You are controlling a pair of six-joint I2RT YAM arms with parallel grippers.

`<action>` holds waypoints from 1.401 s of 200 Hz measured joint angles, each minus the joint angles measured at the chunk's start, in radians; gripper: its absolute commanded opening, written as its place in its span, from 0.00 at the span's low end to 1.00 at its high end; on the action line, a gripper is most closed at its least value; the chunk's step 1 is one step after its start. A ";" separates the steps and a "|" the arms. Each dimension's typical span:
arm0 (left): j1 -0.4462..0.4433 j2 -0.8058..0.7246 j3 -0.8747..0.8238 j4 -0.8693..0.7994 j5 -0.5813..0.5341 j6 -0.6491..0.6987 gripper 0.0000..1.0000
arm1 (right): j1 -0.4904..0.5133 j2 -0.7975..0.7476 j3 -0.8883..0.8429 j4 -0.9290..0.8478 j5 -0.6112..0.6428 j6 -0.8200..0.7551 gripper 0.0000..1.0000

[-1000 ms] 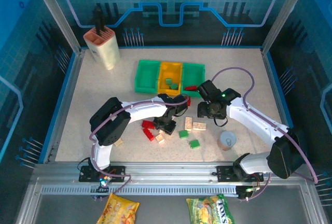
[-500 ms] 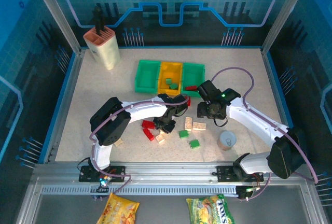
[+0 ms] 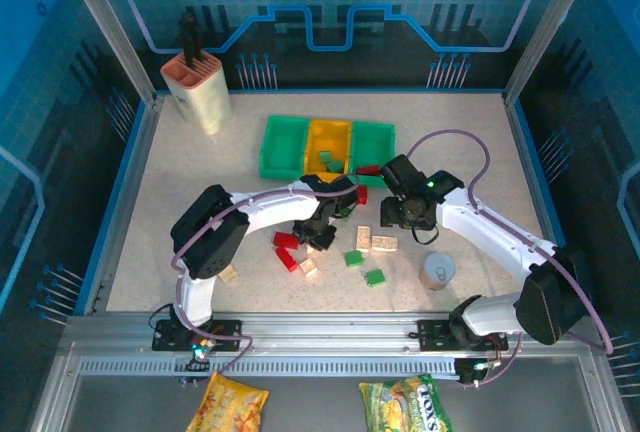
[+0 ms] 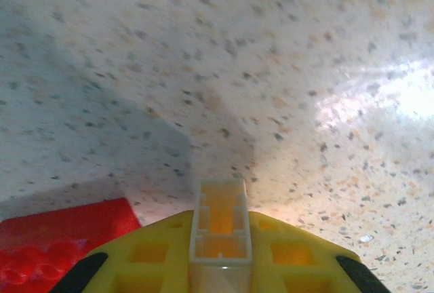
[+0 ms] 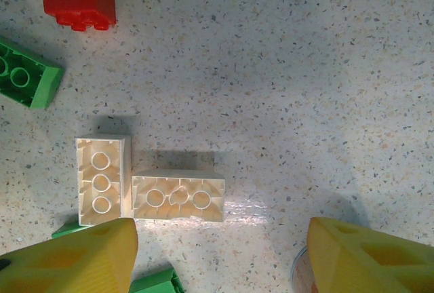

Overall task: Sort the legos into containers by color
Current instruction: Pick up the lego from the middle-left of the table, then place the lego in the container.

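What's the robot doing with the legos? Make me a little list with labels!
left gripper: shut on a cream brick
right gripper: open, over two cream bricks that touch
orange-yellow bin: middle of the row, green bricks inside
green bins: one each side
loose legos: red, green and cream, on the table

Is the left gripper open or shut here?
Shut: in the wrist view the left gripper is closed tight on a cream lego.
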 measured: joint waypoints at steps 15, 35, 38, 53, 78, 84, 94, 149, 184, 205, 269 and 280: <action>0.030 -0.010 0.014 0.000 -0.001 -0.013 0.19 | 0.000 0.000 0.000 -0.002 0.000 0.000 0.67; 0.078 -0.024 0.042 0.000 -0.001 -0.019 0.20 | 0.000 0.000 0.000 -0.006 0.002 0.000 0.68; 0.085 -0.025 0.048 0.001 -0.001 -0.020 0.20 | 0.000 0.000 0.000 -0.006 0.003 0.000 0.67; 0.123 -0.028 0.085 0.001 -0.001 -0.025 0.20 | 0.000 0.000 0.000 -0.008 0.008 0.000 0.67; 0.182 -0.028 0.158 0.002 -0.001 -0.035 0.21 | 0.000 0.000 0.000 -0.008 0.016 0.000 0.67; 0.199 -0.028 0.180 0.003 -0.001 -0.035 0.22 | 0.000 0.000 0.000 -0.008 0.018 0.000 0.67; 0.223 -0.027 0.215 0.001 -0.001 -0.035 0.23 | 0.000 0.000 0.000 -0.008 0.019 0.000 0.68; 0.337 0.027 0.439 -0.011 -0.002 -0.036 0.23 | 0.000 0.000 0.000 -0.008 0.026 0.000 0.67; 0.392 0.127 0.541 -0.034 -0.002 -0.036 0.23 | 0.000 0.000 0.000 -0.008 0.027 0.000 0.68; 0.420 0.189 0.600 -0.052 -0.004 -0.035 0.24 | 0.000 0.000 0.000 -0.008 0.028 0.000 0.68; 0.486 0.319 0.697 -0.086 -0.010 -0.031 0.25 | 0.000 0.000 0.002 -0.008 0.037 -0.001 0.68; 0.492 0.344 0.716 -0.087 -0.009 -0.031 0.25 | 0.000 0.001 0.005 -0.009 0.037 -0.001 0.68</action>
